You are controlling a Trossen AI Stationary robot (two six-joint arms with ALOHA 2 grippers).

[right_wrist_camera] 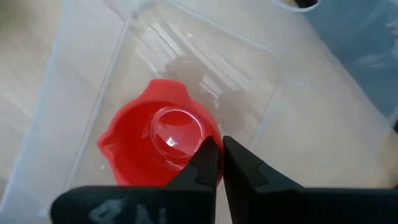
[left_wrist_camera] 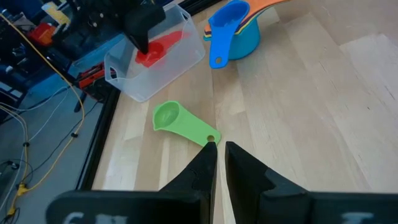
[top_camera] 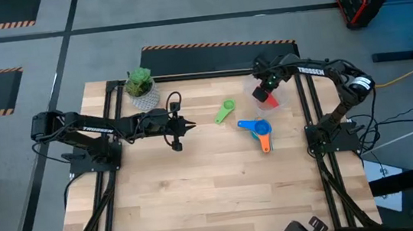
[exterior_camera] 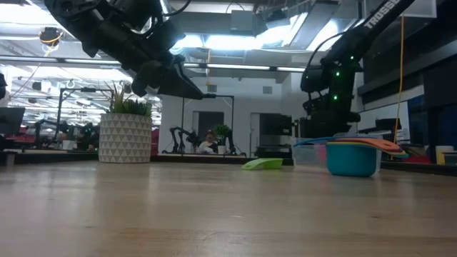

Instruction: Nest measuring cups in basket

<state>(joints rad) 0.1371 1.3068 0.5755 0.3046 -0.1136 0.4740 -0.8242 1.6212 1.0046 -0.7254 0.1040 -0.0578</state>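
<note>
Basket (right_wrist_camera: 249,74): clear tub directly beneath the closed right gripper (right_wrist_camera: 219,163), holding one red cup (right_wrist_camera: 155,146), seen most fully from the left wrist. Left gripper (left_wrist_camera: 219,152): closed, empty, green cup (left_wrist_camera: 180,122) just ahead.

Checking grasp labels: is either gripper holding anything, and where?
Right gripper pinches the red cup by its rim, inside the basket. Left gripper holds nothing.

Two arms, both matt black with jointed tubular links; white "TROSSEN" lettering runs along each forearm in the high view. Left claw (top_camera: 178,141) and right claw (top_camera: 263,92) each end in two dark, wedge-shaped tapering fingers (left_wrist_camera: 202,171); black cable loops stand off the left wrist. Right arm shows small green lights on its housing and a pale fitting at its elbow.
</note>
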